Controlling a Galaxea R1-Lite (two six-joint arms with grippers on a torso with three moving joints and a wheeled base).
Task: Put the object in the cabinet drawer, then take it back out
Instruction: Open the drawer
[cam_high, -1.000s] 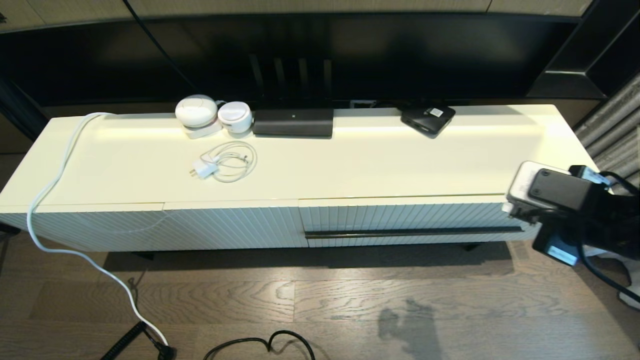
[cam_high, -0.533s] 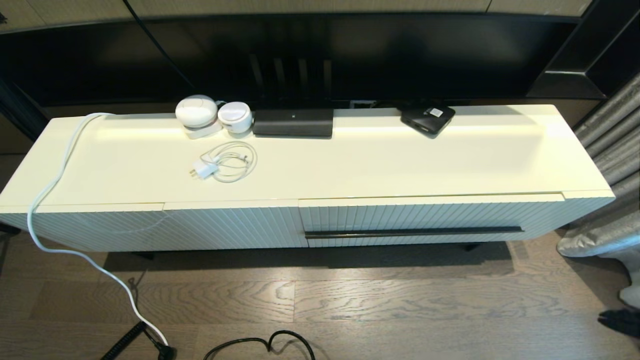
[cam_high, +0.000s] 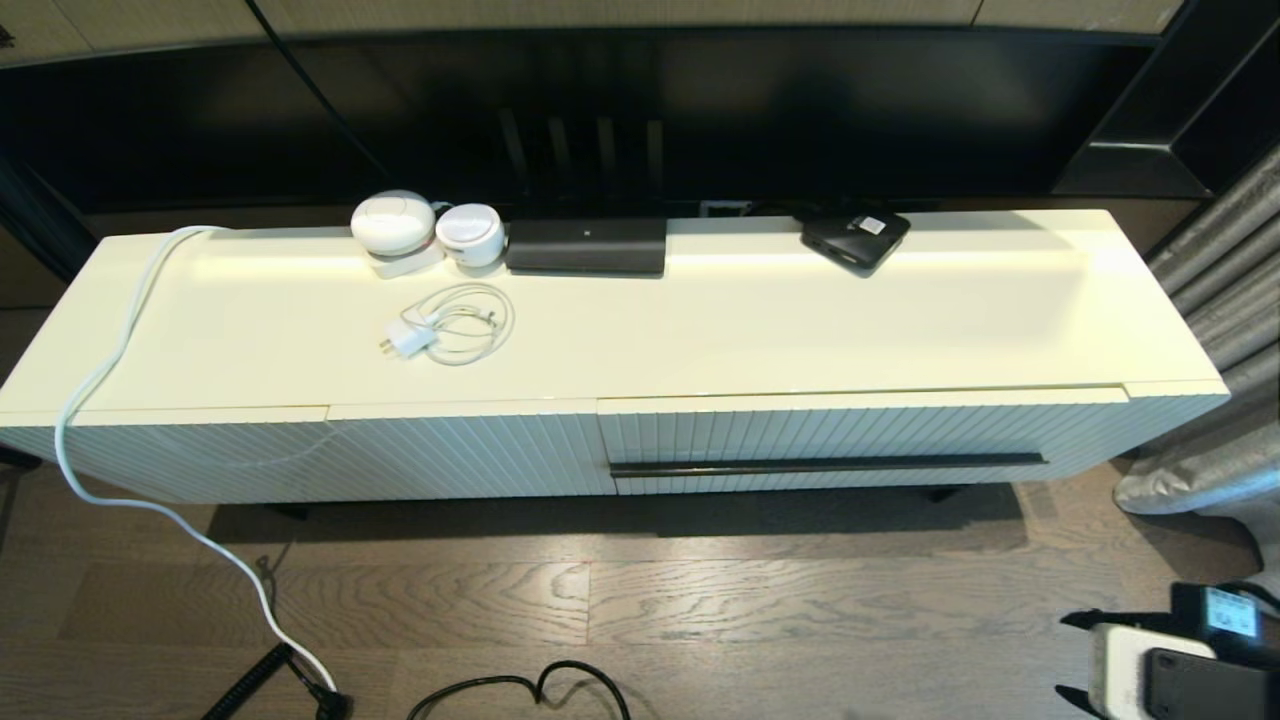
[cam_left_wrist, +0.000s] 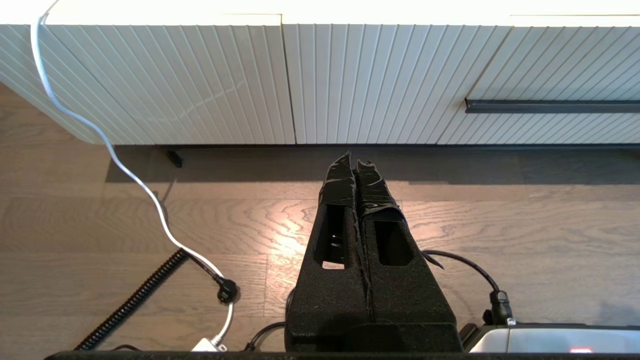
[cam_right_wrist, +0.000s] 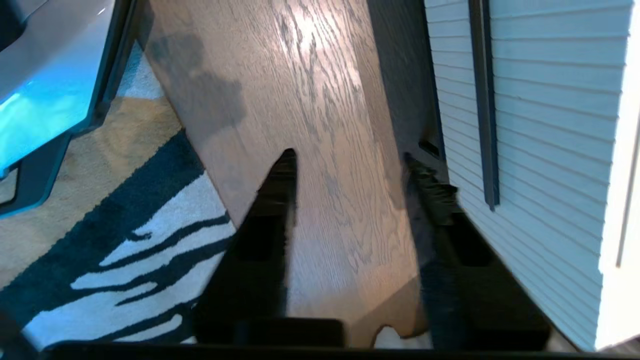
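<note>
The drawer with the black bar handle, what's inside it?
Nothing inside shows. The drawer is shut, so its ribbed front and black bar handle cover whatever it holds. No umbrella is in sight anywhere.

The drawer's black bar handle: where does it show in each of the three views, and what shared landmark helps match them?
Head view: handle runs level across the drawer front, right of centre.
Left wrist view: only one end shows, at the right edge, beyond the shut left gripper.
Right wrist view: it runs up the picture, beside the open right gripper.
Shared landmark: the ribbed front above wood floor.
</note>
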